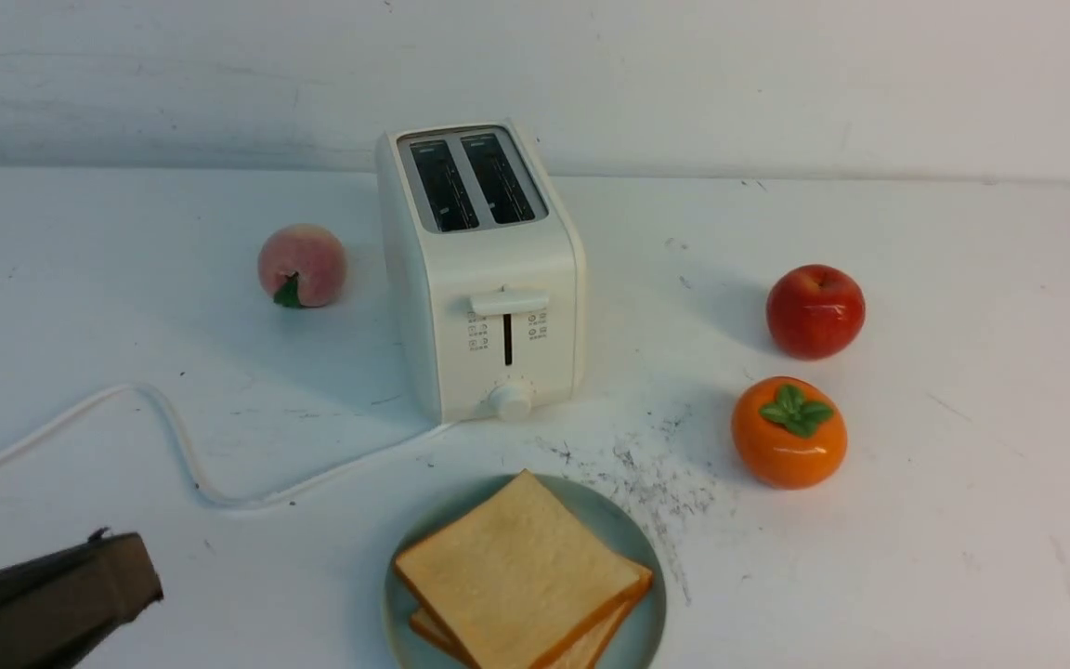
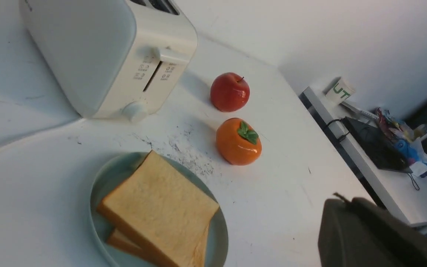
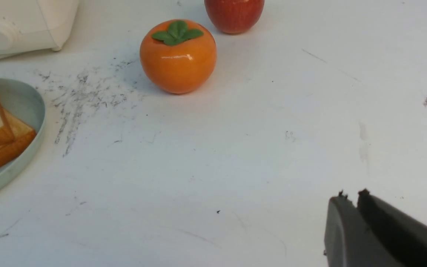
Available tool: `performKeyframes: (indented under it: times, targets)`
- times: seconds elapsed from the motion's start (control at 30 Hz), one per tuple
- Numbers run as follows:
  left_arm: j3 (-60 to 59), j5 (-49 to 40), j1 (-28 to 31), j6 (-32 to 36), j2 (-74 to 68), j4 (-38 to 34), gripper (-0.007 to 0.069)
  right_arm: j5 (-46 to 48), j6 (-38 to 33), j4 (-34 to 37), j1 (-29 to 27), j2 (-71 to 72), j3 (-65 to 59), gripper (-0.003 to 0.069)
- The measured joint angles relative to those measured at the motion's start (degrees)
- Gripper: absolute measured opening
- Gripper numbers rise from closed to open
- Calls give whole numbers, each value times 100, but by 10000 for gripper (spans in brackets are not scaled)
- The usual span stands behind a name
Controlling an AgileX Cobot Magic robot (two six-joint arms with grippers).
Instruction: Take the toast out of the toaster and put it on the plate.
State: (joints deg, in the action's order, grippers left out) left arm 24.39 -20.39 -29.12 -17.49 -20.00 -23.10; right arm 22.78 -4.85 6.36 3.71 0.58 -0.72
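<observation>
Scuffed white table (image 1: 916, 520): boxy toaster (image 1: 484, 279) with empty slots; two square toast slices (image 1: 516, 576) stacked on round plate (image 1: 632, 534). Both my grippers (left (image 2: 341, 200), right (image 3: 350, 194)) are pressed together, holding nothing.

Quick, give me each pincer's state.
Left pincer: closed, holding nothing.
Right pincer: closed, holding nothing.

Plate (image 1: 642, 548) near rim (and lower toast (image 1: 605, 632)) cut off by frame edge.
</observation>
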Motion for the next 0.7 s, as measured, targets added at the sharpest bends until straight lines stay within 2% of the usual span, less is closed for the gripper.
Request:
performKeyframes:
  times: [0.23, 0.53, 0.57, 0.7]
  targets:
    - [0, -107, 0, 484, 0, 703, -3, 0, 0, 0, 0, 0, 0, 64]
    - [-132, -303, 0, 537, 84, 876, 1, 0, 0, 0, 0, 0, 0, 67]
    - [-208, -288, 0, 497, 156, 938, 1, 0, 0, 0, 0, 0, 0, 69]
    - [-926, -41, 402, -465, 788, 1689, 1, 0, 0, 0, 0, 0, 0, 78]
